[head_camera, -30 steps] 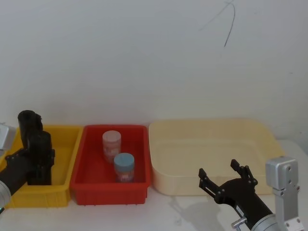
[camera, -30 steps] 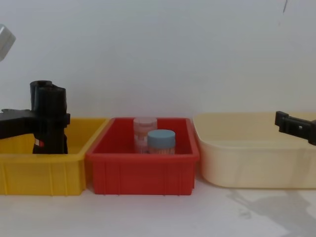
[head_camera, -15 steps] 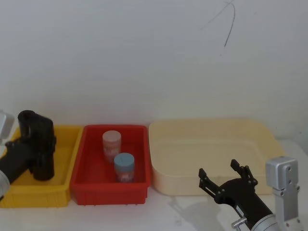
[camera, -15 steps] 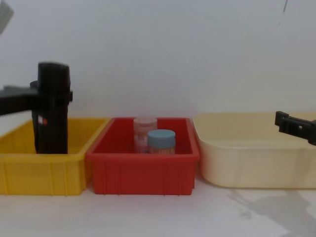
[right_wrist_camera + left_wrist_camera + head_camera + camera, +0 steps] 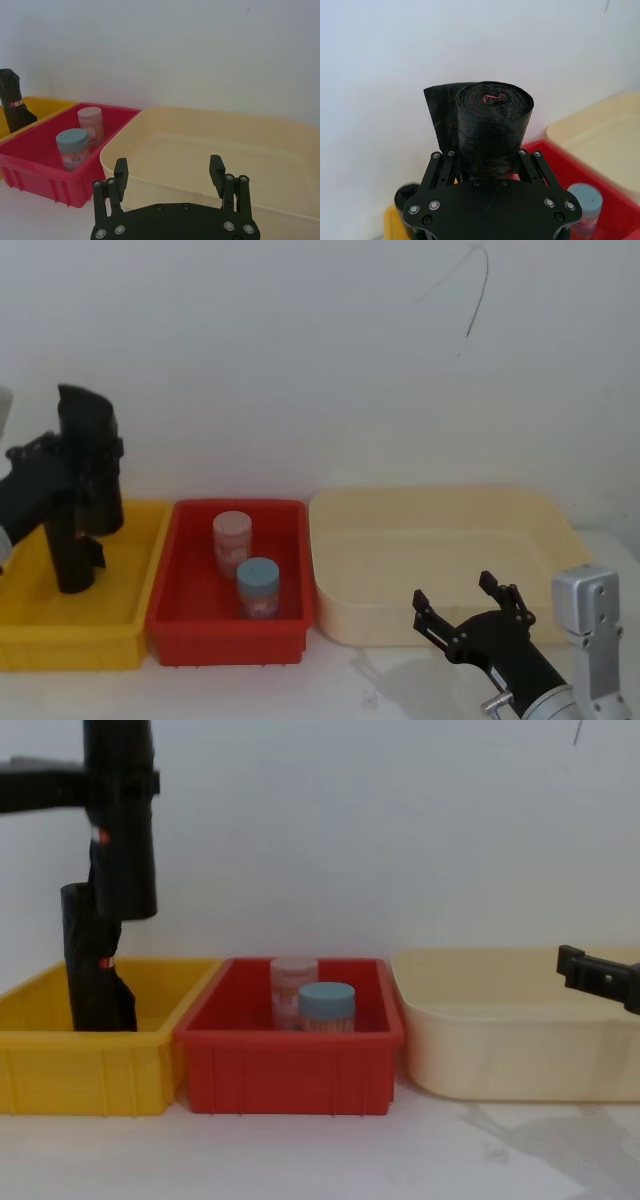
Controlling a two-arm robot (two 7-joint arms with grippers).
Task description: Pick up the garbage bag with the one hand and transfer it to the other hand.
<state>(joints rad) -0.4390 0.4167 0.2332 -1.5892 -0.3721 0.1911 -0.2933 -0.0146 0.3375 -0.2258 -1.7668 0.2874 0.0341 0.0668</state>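
— The garbage bag (image 5: pixel 122 860): on what surface, and in what room, is it found?

— A white table (image 5: pixel 300 1160) is seen, set against a plain white wall (image 5: pixel 300 370); a thin dark curved line (image 5: pixel 487 280) is marked high on the wall to the right. Three containers are lined up in a row on the table: a yellow bin (image 5: pixel 90 1070) on the robot's left, a red bin (image 5: pixel 290 1070) in the middle, a cream tub (image 5: pixel 520 1040) on the right. Two jars are stood in the red bin, a pink-lidded jar (image 5: pixel 232 540) behind and a blue-lidded jar (image 5: pixel 258 588) just in front; a slimmer black roll (image 5: pixel 88 970) with a small red mark is stood upright in the yellow bin.

— And how is the bag placed relative to the gripper?

— It is clamped between the fingers of the left gripper (image 5: pixel 487 167), which are closed against its two sides; it is held roughly upright in the air above the yellow bin, clear of the rim, with its lower end near the top of the slimmer roll; whether the two rolls touch cannot be told. Its upper end projects past the fingers; a loose flap is seen along one side, and a scrap of red in its core.

— And the right gripper (image 5: pixel 168 167)?

— It is held low at the near right of the table, in front of the cream tub; its fingers are spread apart and nothing is gripped between them; it is well apart from the bag.
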